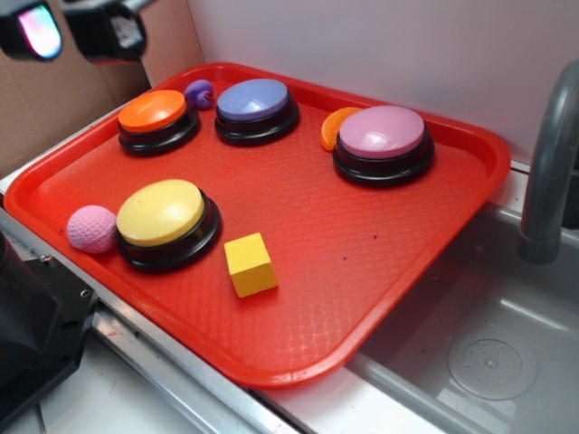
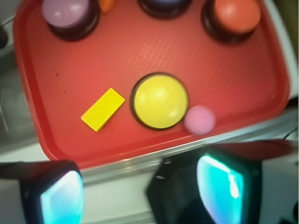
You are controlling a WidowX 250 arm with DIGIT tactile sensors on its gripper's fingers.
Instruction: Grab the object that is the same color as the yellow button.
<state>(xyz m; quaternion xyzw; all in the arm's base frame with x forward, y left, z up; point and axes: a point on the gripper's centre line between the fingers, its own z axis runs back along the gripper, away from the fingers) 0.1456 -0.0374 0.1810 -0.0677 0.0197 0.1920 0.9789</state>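
Observation:
The small yellow cube (image 1: 250, 264) lies on the red tray (image 1: 380, 271), just to the right of the yellow button (image 1: 161, 213), which has a glossy yellow dome on a black base. In the wrist view the cube (image 2: 103, 109) lies left of the yellow button (image 2: 160, 101). My gripper (image 1: 72, 32) hangs high at the top left, well above and away from the tray. In the wrist view my gripper (image 2: 140, 193) is open and empty, with its cyan-lit pads (image 2: 58, 198) wide apart below the tray's near edge.
A pink dimpled ball (image 1: 91, 229) touches the yellow button's left side. Orange (image 1: 154, 111), blue-violet (image 1: 254, 99) and lilac (image 1: 383, 133) buttons line the tray's back, with a small purple thing (image 1: 199, 92) and an orange piece (image 1: 332, 127). A sink (image 1: 488, 362) and grey faucet (image 1: 547, 163) stand to the right.

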